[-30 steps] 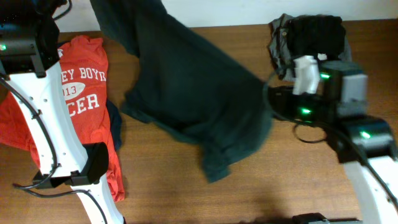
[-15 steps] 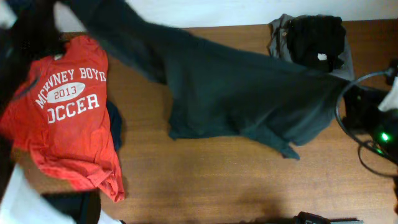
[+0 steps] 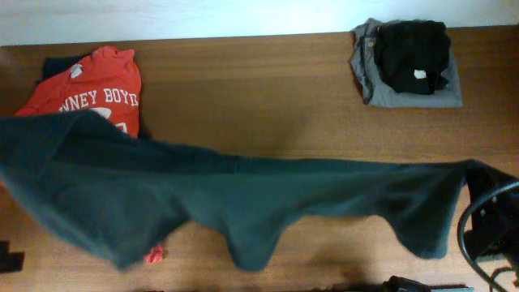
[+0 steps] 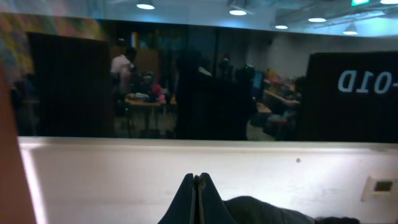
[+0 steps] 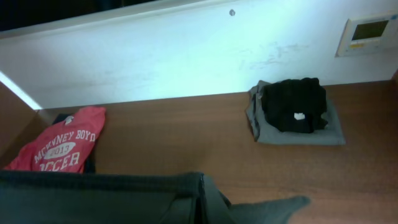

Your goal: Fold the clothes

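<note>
The clothes, a very dark green T-shirt [image 3: 243, 203], hang stretched left to right over the front of the table, sagging in the middle and covering the lower part of the red shirt. No lettering shows. My left gripper [image 4: 198, 186] is shut and points at the back wall, with dark cloth [image 4: 267, 211] bunched just to its right. It is outside the overhead view. My right gripper [image 5: 201, 199] is shut on the shirt's hem [image 5: 93, 196], which runs taut to the left from it. The right arm [image 3: 495, 219] shows at the shirt's right end.
A red T-shirt [image 3: 97, 89] with white print lies at the back left of the wooden table [image 3: 259, 89]. A grey folded garment [image 3: 409, 89] with a black one [image 3: 413, 49] on it sits at the back right. A white wall stands behind.
The dark shirt has swung from the back and middle of the table to the front and is now pulled wide. Both arms have moved apart, and the left one has left the overhead view.
</note>
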`<state>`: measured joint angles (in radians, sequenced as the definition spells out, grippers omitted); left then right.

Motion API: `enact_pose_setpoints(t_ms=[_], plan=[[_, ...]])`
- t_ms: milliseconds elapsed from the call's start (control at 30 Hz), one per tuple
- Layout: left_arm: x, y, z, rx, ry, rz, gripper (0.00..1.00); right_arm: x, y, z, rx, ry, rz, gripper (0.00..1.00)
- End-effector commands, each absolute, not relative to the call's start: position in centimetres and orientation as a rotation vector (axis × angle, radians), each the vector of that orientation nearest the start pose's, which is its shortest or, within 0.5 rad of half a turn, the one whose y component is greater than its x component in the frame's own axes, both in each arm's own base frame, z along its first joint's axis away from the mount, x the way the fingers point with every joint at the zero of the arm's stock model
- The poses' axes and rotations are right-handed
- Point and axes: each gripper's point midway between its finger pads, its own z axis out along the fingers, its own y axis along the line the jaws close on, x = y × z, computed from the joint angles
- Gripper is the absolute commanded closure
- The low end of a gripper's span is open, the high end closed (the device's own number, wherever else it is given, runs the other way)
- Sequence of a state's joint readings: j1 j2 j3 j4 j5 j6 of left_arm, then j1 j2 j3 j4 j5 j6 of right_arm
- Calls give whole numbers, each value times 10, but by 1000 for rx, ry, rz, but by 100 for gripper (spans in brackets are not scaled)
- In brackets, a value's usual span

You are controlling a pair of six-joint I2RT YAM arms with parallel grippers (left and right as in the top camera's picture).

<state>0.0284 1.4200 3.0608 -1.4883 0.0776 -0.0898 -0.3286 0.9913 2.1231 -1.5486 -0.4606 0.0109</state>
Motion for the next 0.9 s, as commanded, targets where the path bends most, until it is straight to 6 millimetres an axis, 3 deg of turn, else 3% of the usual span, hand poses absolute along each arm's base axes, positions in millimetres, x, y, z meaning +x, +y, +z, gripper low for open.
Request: enact_pose_setpoints(t_ms=[0, 200, 333, 500, 667, 767, 867], plan=[[155, 7, 646, -78, 1448, -16, 99, 148, 24, 494, 51, 1935, 198, 96], [169, 16, 638, -121, 1492, 23, 99, 147, 25, 499, 43, 1920, 194, 96], [165, 19, 642, -133, 1473, 35, 99, 141, 27, 510, 29, 1878, 180, 96], [139, 18, 649, -132, 1422, 33, 99, 109, 38, 539, -9, 1765, 139, 96], [82, 16, 659, -129, 1317, 28, 99, 66, 53, 563, -51, 1635, 93, 96], [61, 15, 661, -127, 1279, 26, 99, 56, 56, 569, -60, 1601, 82, 96], [58, 15, 661, -127, 1274, 26, 99, 58, 54, 568, -45, 1609, 82, 96]])
